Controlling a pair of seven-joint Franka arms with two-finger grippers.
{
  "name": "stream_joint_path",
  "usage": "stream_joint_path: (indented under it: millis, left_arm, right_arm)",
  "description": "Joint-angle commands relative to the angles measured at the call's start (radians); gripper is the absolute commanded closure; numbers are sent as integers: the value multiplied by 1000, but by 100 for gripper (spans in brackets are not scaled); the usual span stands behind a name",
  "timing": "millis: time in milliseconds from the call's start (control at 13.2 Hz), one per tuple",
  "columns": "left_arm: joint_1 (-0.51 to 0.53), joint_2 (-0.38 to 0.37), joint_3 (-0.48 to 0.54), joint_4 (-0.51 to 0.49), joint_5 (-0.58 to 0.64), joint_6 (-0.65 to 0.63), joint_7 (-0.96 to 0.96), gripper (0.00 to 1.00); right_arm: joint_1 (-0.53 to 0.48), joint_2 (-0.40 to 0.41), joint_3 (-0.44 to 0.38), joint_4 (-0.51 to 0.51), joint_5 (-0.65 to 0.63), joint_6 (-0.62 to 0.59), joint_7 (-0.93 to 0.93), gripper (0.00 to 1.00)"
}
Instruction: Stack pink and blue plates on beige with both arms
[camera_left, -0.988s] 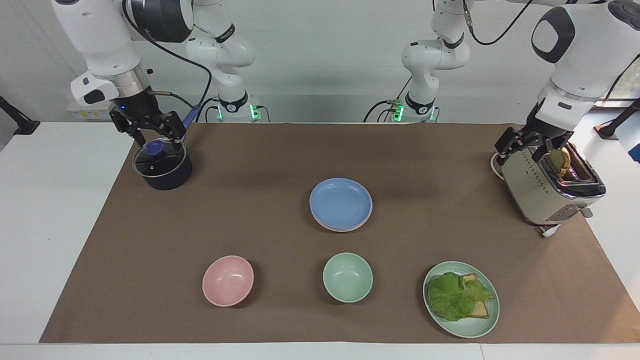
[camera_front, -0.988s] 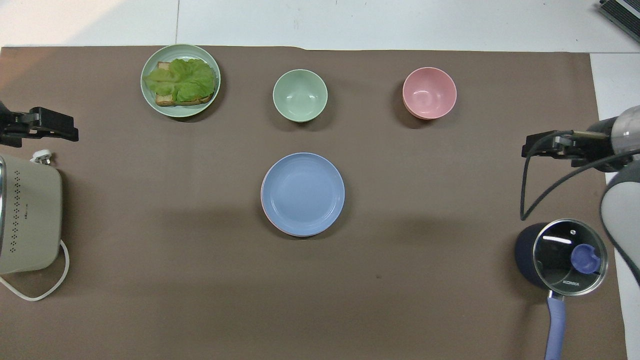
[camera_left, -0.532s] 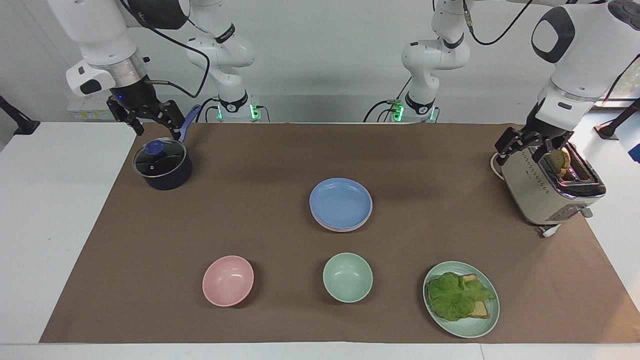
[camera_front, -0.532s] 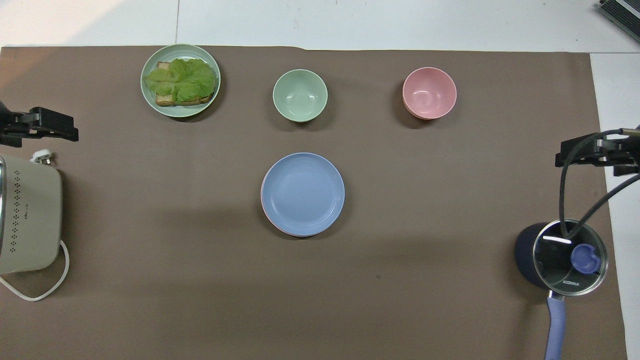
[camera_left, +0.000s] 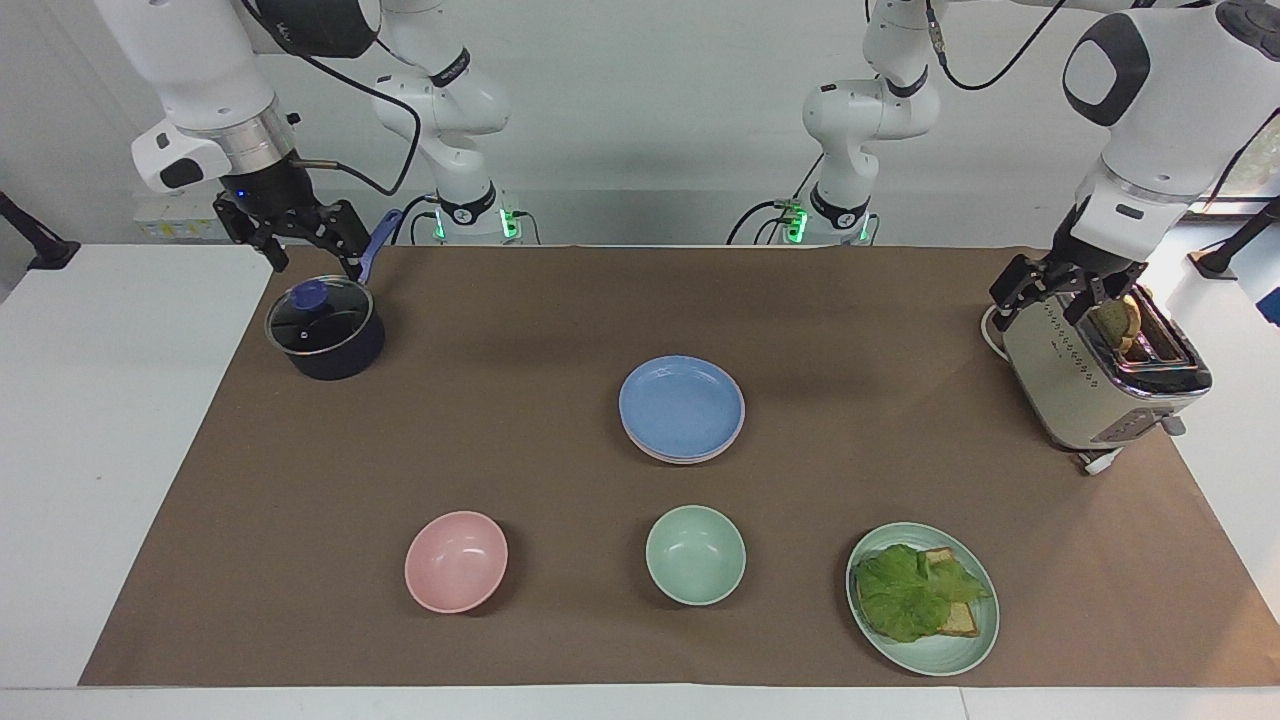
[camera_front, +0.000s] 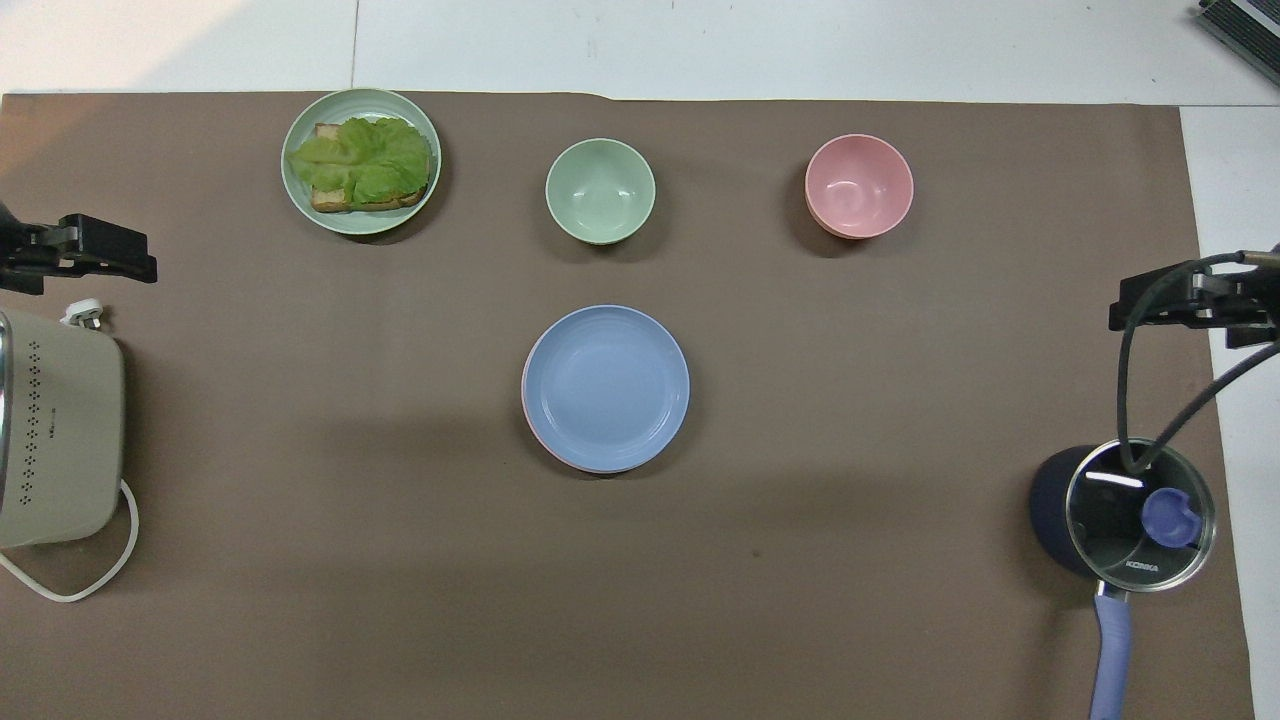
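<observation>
the stack sat at the middle of the brown mat, the blue plate on top. under it, only a thin pink rim showed of the pink plate, and in the facing view a paler edge peeked out below that, which i took for the beige plate, though it was too thin a sliver to be sure. judged from that, the stacking looked done, with nothing left to lift.

the right gripper hung in the air over the right arm's side of the mat, off the lidded dark saucepan toward the pink bowl's side, its fingers apart and empty. the left gripper hovered at the left arm's end of the mat, just over the toaster with a slice of bread sticking out of its slot; its fingers also stood apart and held nothing.

the relation that mattered: the stack lay about midway between the two grippers, well apart from both, toward the table's centre and a little nearer the robots than either one's spot. neither arm looked clearly nearer. being round, the plates had no long axis to line up with.

along the mat's edge farthest from the robots stood a pink bowl, a green bowl and a pale green plate carrying lettuce on toast, all untouched.
</observation>
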Motion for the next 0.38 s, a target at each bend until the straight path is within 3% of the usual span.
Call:
stream_joint_path:
  millis: [0,304]
  left_arm:
    - [-5,-13,4,0,14,-17,-5,0]
    - [-5,-13,4,0,16,-17,-5,0]
  right_arm:
    - [-12,13,11,24,-5,-8,-24,0]
    - [-12,13,11,20,-5,-8,-25,0]
